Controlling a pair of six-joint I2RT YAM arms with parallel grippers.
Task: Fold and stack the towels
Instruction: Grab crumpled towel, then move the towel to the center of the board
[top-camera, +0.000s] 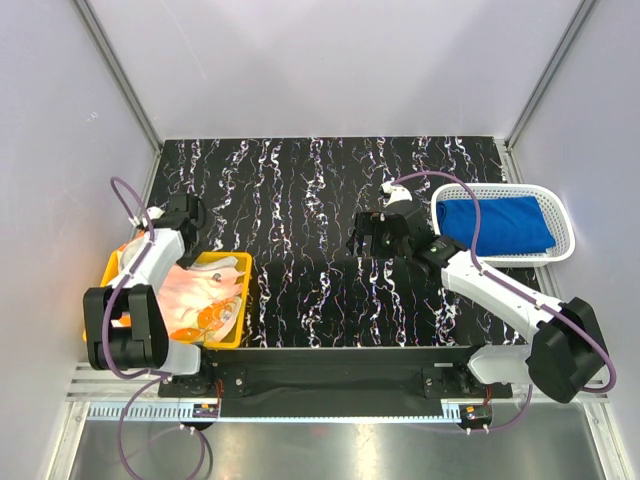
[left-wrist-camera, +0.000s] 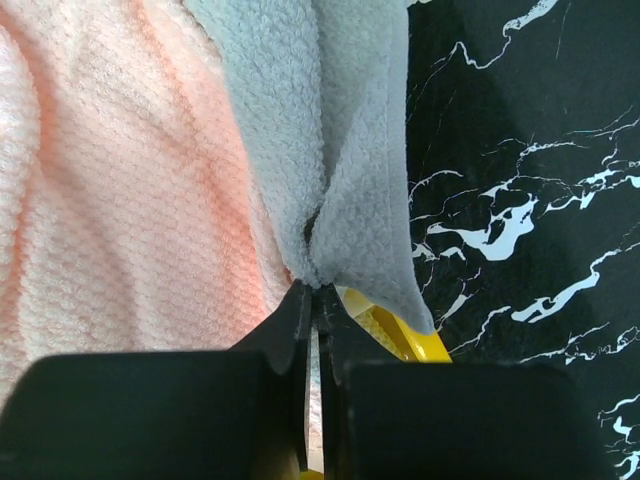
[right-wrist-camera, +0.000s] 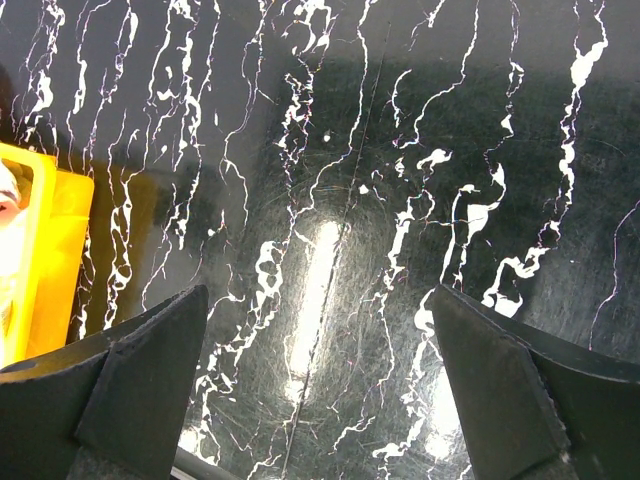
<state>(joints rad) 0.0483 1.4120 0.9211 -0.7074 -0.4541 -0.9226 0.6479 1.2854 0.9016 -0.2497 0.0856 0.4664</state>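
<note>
In the left wrist view my left gripper (left-wrist-camera: 315, 290) is shut on a pinched fold of a plain grey towel (left-wrist-camera: 350, 150), right above the rim of the yellow bin (left-wrist-camera: 400, 335). A pale pink towel (left-wrist-camera: 120, 180) fills the bin to the left of the fold. From above, the left gripper (top-camera: 192, 238) sits at the bin's far edge, over the pink towel (top-camera: 185, 285), with an orange-and-white patterned towel (top-camera: 205, 320) in the near part. My right gripper (top-camera: 365, 235) hovers over the table's middle, open (right-wrist-camera: 318, 300), with only bare black marble between its fingers. A folded royal blue towel (top-camera: 495, 225) lies in the white basket.
The yellow bin (top-camera: 245, 300) stands at the table's near left; its corner also shows in the right wrist view (right-wrist-camera: 55, 250). The white perforated basket (top-camera: 562, 218) stands at the right edge. Black marble tabletop (top-camera: 300, 190) spans between them, with grey walls around.
</note>
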